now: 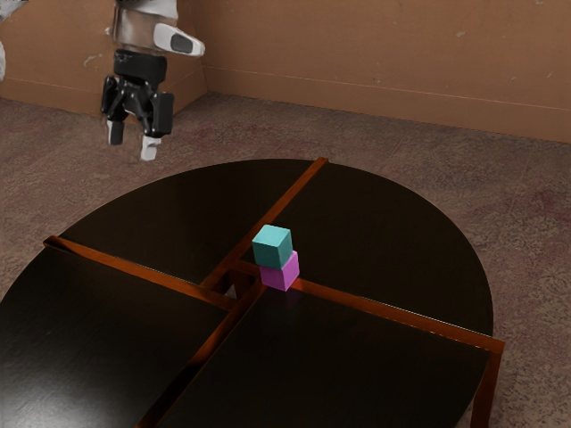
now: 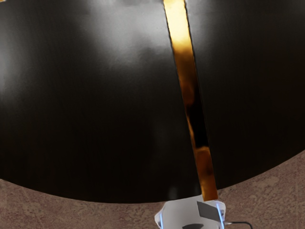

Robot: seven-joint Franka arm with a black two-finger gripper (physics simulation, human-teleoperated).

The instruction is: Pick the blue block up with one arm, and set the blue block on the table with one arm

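My black two-finger pincer [image 1: 133, 141] hung wide; blue cube [image 1: 272, 247] sat lower, toward exterior view's right, atop magenta cube [image 1: 280, 273].

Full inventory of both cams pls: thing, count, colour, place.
blue block: 1, teal-blue, on the magenta block
magenta block: 1, magenta, near the table's middle
table: 1, round, black, under the blocks
strips: 4, reddish-brown, across the tabletop
floor: 1, mottled brown, around the table
wall: 1 visible stretch, orange-brown, behind
arm: 1, white and black, exterior view's upper left
claw: 1, black, pale tips, raised, open, empty
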